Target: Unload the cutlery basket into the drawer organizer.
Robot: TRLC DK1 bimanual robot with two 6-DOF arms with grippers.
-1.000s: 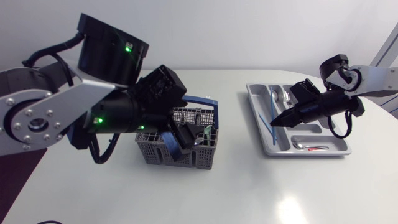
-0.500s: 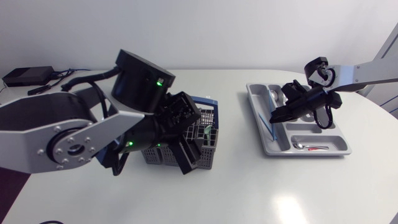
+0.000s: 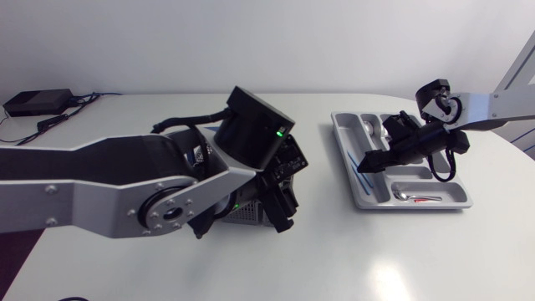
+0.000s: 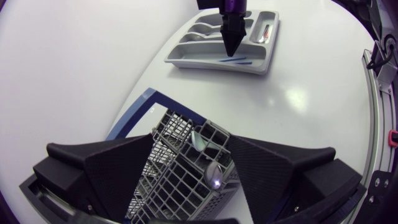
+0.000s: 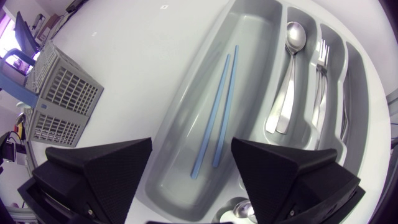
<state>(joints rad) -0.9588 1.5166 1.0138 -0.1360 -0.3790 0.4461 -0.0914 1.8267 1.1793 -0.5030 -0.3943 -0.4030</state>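
A white desk (image 3: 334, 251) carries three things. A grey wire cutlery basket (image 4: 180, 168) stands near its centre. A grey drawer organizer (image 3: 344, 157) lies toward 3 o'clock, well apart. A small black box (image 3: 35, 102) with cables (image 3: 84, 102) sits at 10 o'clock.

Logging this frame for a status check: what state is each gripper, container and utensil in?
Left gripper: open, above the cutlery basket.
Right gripper: open, over the drawer organizer.
Cutlery basket: upright, cutlery inside.
Drawer organizer: partly filled.
Blue chopsticks: lying flat in the long compartment.
Spoon, fork: lying in separate narrow compartments.
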